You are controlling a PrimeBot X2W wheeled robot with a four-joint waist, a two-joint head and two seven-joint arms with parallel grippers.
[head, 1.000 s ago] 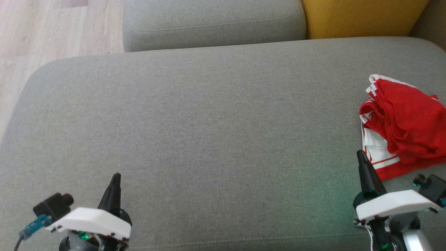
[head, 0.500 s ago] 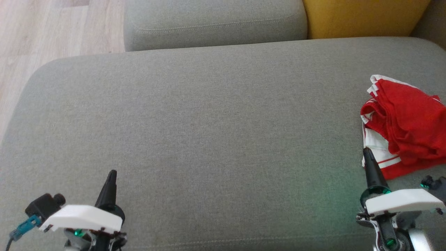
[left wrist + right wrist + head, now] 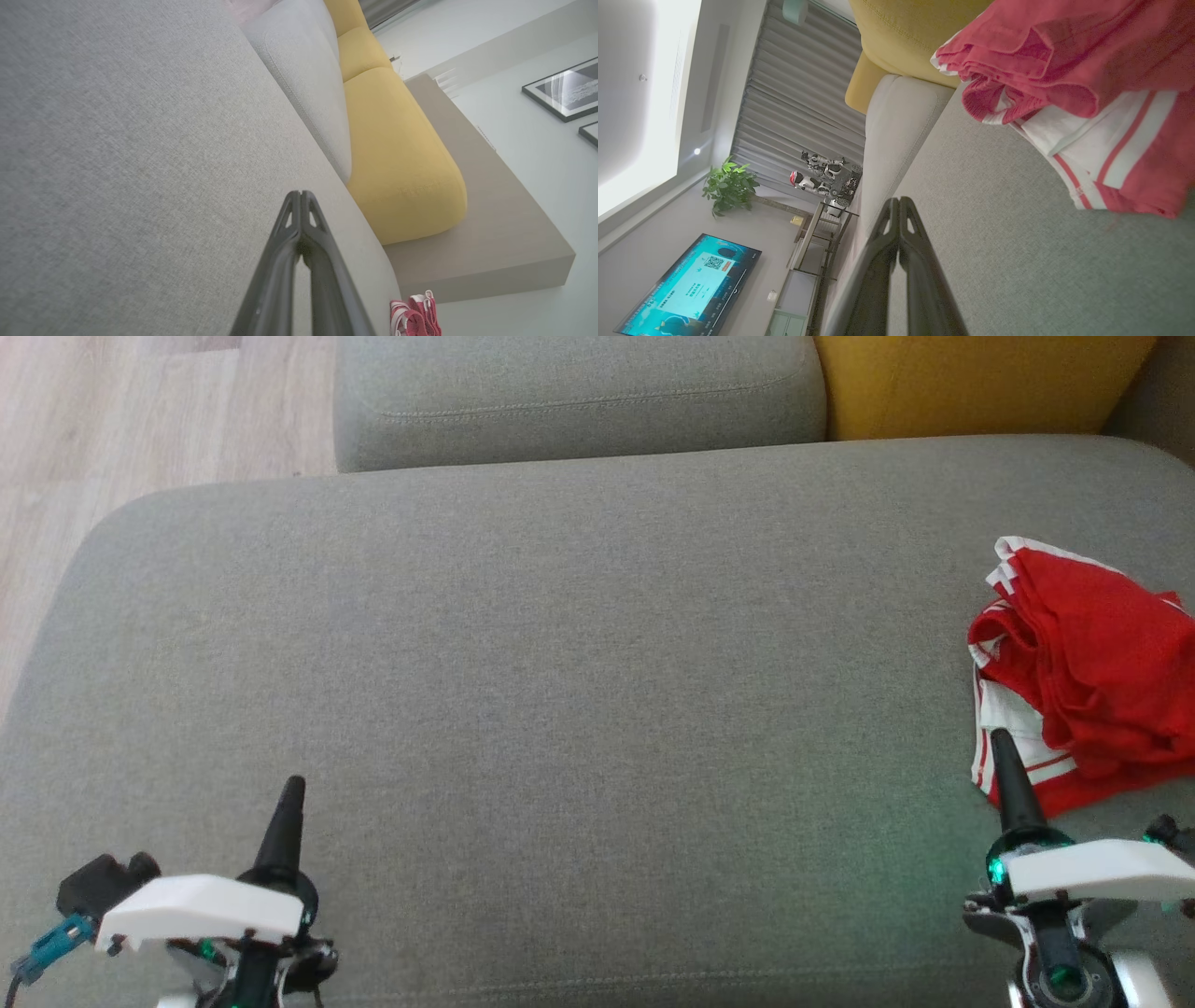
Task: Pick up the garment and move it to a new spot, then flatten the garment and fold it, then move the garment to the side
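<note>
Both grippers have their fingers pressed together and hold nothing: left gripper (image 3: pixel 291 793) near-left over the seat cushion (image 3: pixel 560 663), right gripper (image 3: pixel 1003 747) just beside the near-left hem of the garment (image 3: pixel 1092 663), which lies crumpled at the cushion's right, partly out of frame. Risks I see: going in without spreading the fingers shoves the heap further right, and pinching bunched folds lifts a wad.

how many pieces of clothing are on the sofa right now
1: a crumpled red and white garment at the right end of the grey seat cushion, near the right gripper. It runs past the head view's edge, so more could lie hidden there.
</note>
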